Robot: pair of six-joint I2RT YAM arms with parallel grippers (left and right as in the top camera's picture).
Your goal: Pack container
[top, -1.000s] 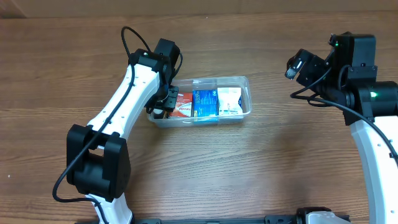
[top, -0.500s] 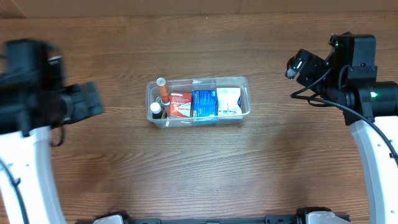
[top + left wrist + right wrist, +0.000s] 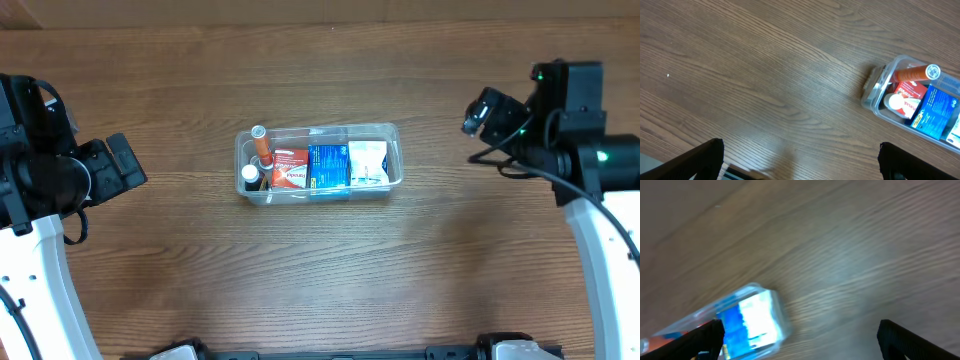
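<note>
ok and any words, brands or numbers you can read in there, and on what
No text in the container is legible.
On the red packet: white lettering, too small to read.
On the blue packet: print, too blurred to read.
On the white packet: faint marks, too small to read.

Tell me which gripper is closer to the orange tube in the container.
Left. The left gripper sits off the container's left end, where the orange tube lies; the right gripper is past the opposite end.
</note>
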